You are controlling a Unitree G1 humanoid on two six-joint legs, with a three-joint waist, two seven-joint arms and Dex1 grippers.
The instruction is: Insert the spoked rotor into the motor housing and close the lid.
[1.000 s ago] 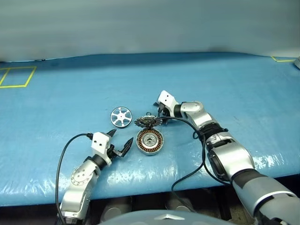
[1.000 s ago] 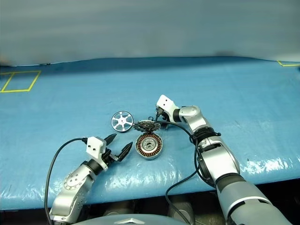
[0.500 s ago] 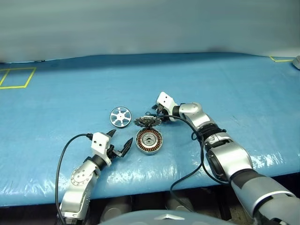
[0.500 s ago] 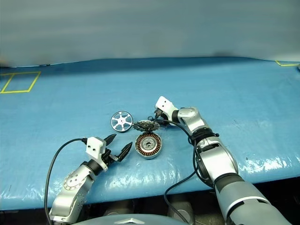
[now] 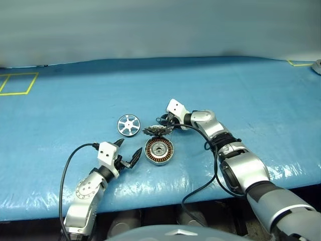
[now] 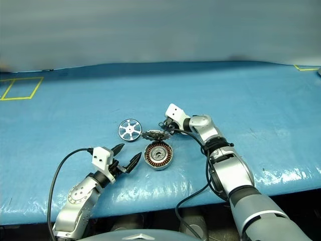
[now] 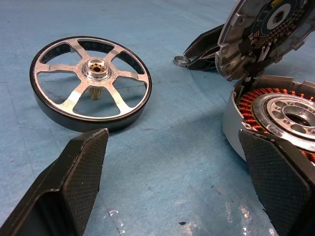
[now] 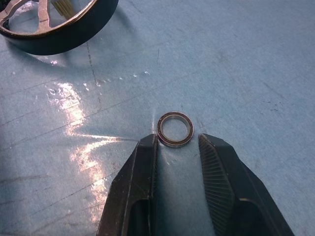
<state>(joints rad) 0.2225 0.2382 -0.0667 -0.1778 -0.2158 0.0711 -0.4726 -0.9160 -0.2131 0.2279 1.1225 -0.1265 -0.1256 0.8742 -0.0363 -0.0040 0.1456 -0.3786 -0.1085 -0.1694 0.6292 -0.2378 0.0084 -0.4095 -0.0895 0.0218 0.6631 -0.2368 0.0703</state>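
Resting on the blue table [image 5: 60,100], the motor housing [image 5: 159,151] lay between both grippers, the lid [image 5: 157,131] tilted at its far edge, the spoked rotor [image 5: 129,124] flat nearby; the left gripper [image 7: 172,182] stood spread wide beside rotor and housing; the right gripper [image 8: 177,147] had narrowed around a small ring [image 8: 175,130] lying flat, its fingers just short of touching it.

Silver-grey arms [image 5: 241,165], white wrist blocks, black cables (looping loosely).
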